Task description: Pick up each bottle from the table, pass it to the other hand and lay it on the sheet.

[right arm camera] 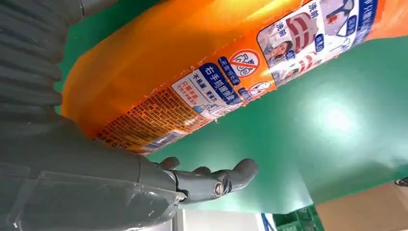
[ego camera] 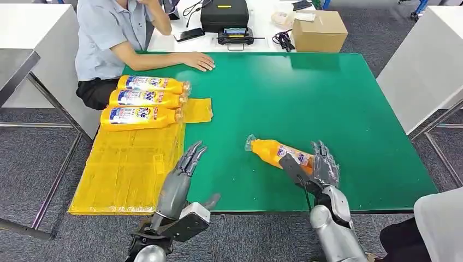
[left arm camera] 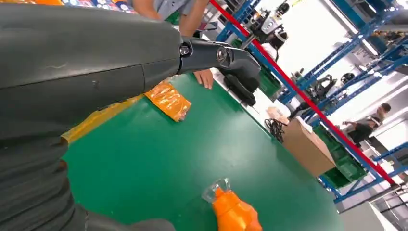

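We've got a green counter (ego camera: 306, 93) taking up most of the middle of the head view. On its left side there's a yellow sheet (ego camera: 125, 169) hanging a bit past the left edge, and three orange bottles (ego camera: 143, 100) lie side by side on the sheet's upper part, caps pointing right. A fourth orange bottle (ego camera: 270, 151) lies on the bare green at lower centre-right, cap to the upper left. A person's hand (ego camera: 197, 61) rests flat on the counter's top edge, upper left of centre.
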Controlling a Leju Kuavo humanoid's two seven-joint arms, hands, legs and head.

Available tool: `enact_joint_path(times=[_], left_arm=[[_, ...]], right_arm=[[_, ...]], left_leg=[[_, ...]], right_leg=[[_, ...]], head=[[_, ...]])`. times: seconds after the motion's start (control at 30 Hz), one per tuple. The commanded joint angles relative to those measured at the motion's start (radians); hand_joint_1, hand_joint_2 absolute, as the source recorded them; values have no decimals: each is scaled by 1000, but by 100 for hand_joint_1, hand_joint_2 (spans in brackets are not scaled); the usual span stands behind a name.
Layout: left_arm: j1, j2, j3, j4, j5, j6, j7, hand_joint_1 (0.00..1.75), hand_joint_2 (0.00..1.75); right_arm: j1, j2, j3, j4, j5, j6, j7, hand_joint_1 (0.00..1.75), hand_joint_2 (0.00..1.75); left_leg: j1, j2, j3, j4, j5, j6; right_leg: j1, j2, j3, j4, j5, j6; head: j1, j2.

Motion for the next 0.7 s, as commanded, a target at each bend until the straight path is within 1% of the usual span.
enact_joint_path(times=[0.03,0.2,0.27,0.4,0.47,0.53,0.6,0.7], left_arm=[[-57,8,-31,80,9,-9,7,0,175],[-64,5,-33,90,18,-19,16,0,175],[-69,3,-35,95,20,-21,16,0,175],[-89,3,-44,119,35,-27,15,0,175],[-95,4,-47,130,40,-28,14,0,175],[-98,4,-52,136,44,-31,12,0,175],[-98,4,-52,136,44,-31,12,0,175],[-98,4,-52,136,44,-31,12,0,175]], right_arm=[[-79,-40,40,157,18,66,47,0,175],[-95,-77,71,139,19,133,68,0,175],[-105,-87,83,137,15,160,68,0,175],[-130,-115,120,171,-21,233,91,0,175],[-140,-132,122,187,-49,258,79,0,175],[-153,-146,143,194,-49,260,80,0,175],[-155,-147,143,194,-49,260,80,0,175],[-156,-144,145,193,-49,261,81,0,175]], left_leg=[[1,1,3,0,0,-1],[2,1,5,0,-1,-2],[0,1,4,0,0,-1],[1,3,5,0,0,-2],[1,3,6,0,0,-2],[1,2,6,-1,0,-2],[2,4,8,0,0,-2],[0,3,7,0,1,0]], right_leg=[[1,0,3,-1,0,-1],[2,0,6,-1,0,-2],[0,0,5,-1,0,-1],[1,1,5,-1,1,-1],[1,1,6,-1,1,-1],[1,0,7,-2,1,-1],[2,1,8,-2,1,-2],[1,1,7,-1,1,0]], head=[[0,0],[0,0],[0,0],[0,0],[0,0],[0,0],[0,0],[0,0]])
